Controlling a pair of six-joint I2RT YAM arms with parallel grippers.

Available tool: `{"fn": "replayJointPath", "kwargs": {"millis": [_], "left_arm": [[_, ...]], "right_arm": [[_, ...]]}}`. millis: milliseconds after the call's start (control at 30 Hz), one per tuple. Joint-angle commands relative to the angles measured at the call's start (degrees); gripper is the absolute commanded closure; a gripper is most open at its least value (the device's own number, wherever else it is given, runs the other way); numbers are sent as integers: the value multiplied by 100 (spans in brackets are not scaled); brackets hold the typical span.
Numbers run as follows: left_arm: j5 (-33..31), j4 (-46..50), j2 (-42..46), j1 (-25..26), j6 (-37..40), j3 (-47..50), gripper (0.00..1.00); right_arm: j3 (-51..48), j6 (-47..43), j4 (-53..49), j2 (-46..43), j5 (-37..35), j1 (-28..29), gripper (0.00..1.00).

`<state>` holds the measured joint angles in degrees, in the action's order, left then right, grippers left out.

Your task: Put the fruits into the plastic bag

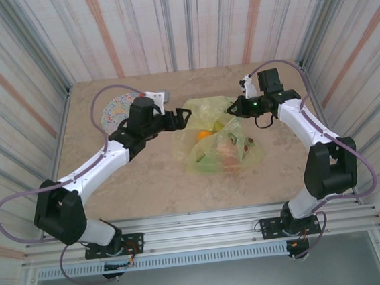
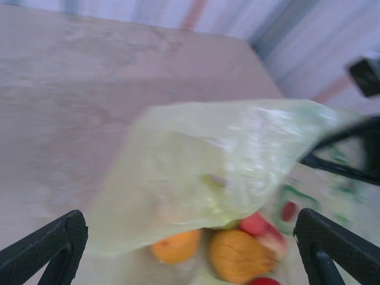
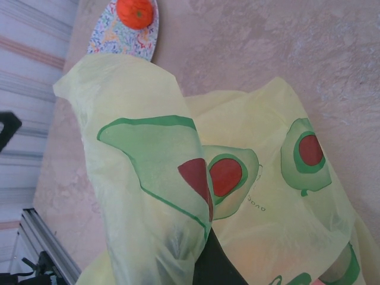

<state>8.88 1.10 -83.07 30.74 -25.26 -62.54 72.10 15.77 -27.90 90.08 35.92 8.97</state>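
The yellow plastic bag (image 1: 220,139) with avocado prints lies at mid-table, its far edge lifted. My right gripper (image 1: 234,109) is shut on that lifted edge; in the right wrist view the plastic bag (image 3: 148,166) drapes over a dark finger (image 3: 217,270). My left gripper (image 1: 185,116) stands open at the bag's left side, its fingers (image 2: 47,249) wide apart beside the raised flap (image 2: 202,172). Under the flap lie two orange fruits (image 2: 240,255), a pink-red one (image 2: 261,228) and a red one. One orange-red fruit (image 3: 135,12) sits on the plate.
The speckled plate (image 1: 114,108) lies at the far left, partly behind my left arm. Corrugated striped walls close in the table on three sides. Bare tabletop (image 1: 146,174) lies in front of the bag.
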Motion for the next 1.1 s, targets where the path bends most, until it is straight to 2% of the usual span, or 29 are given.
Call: {"fn": "replayJointPath", "kwargs": {"millis": [0, 300, 633, 1067], "left_arm": [[-825, 736, -81, -441, 270, -294, 5], [-1149, 1469, -1400, -1367, 608, -1322, 3], [-1781, 2457, -3348, -1653, 1344, -3261, 1], [-1248, 3429, -5114, -1982, 1493, -5513, 3]], "right_arm": [[19, -188, -79, 66, 78, -11, 100], [-21, -149, -4, 78, 126, 8, 100], [-48, -153, -27, 3, 108, -1, 100], [-82, -136, -84, -111, 66, 8, 100]]}}
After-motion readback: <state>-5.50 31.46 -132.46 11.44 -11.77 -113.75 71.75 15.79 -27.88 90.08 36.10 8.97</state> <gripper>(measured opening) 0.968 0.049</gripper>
